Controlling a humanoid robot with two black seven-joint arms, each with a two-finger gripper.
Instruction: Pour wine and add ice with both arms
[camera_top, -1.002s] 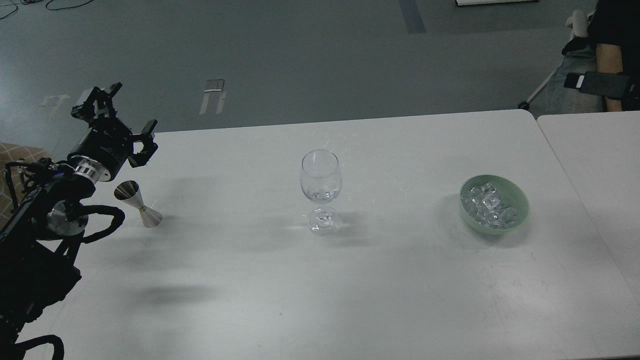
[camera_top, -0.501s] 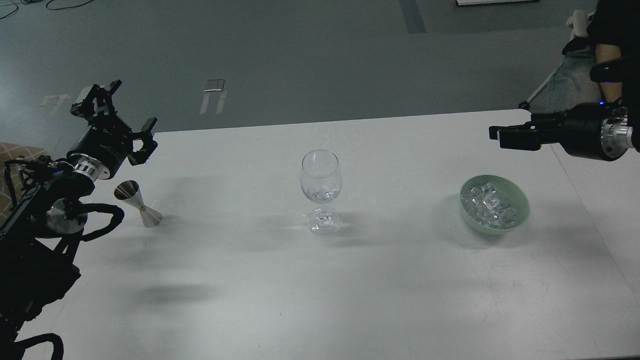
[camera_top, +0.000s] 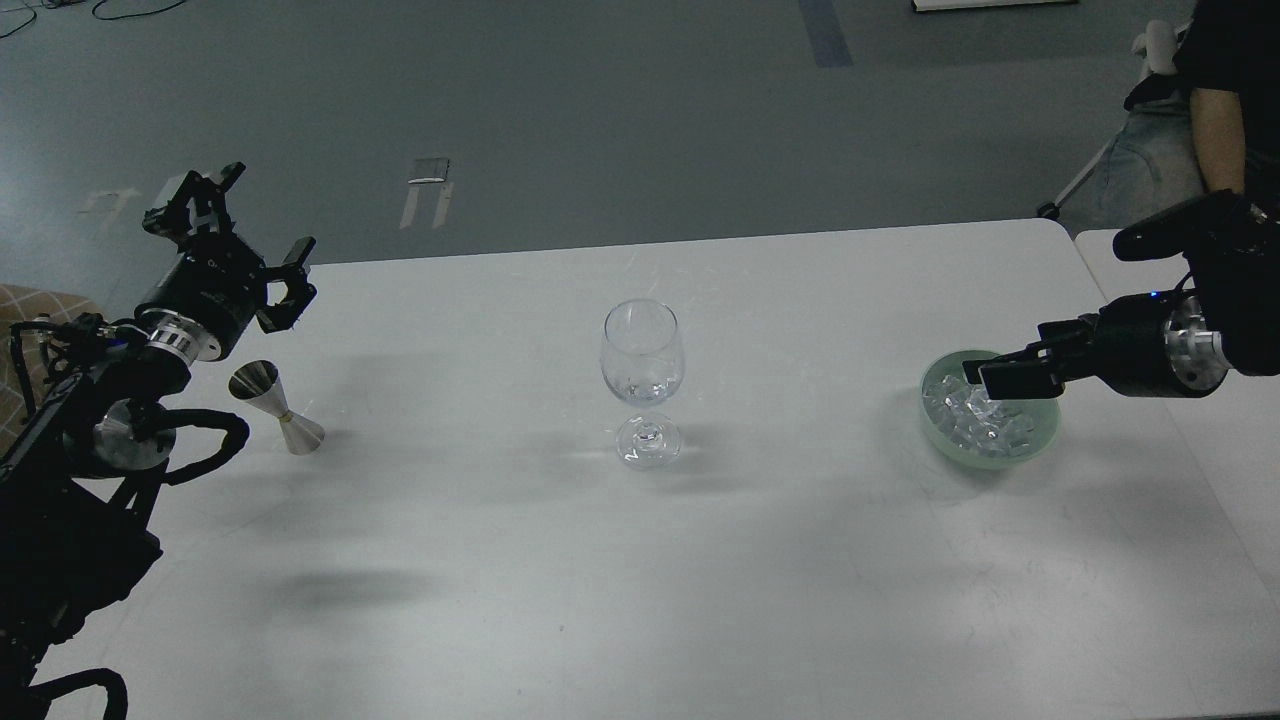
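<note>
A clear stemmed wine glass (camera_top: 641, 360) stands upright mid-table and looks empty; wine is out of view. The ice (camera_top: 975, 420) is heaped in a pale green bowl (camera_top: 1043, 437) on the right. My right gripper (camera_top: 992, 380) reaches in from the right and is still well above the bowl and the ice; its dark fingers cannot be told apart. My left gripper (camera_top: 240, 235) is raised at the far left with its fingers spread open and nothing in it. Just below it a steel jigger (camera_top: 275, 408) stands upright on the table.
The white table (camera_top: 640, 560) ends at a rear edge behind the glass. A second table (camera_top: 1180, 250) abuts on the right. A person (camera_top: 1215, 110) sits beyond the far right corner. My left arm's cables (camera_top: 200, 455) loop near the jigger.
My right arm entered from the right and dropped from above the table's rear right corner down toward the bowl. The left gripper has barely shifted.
</note>
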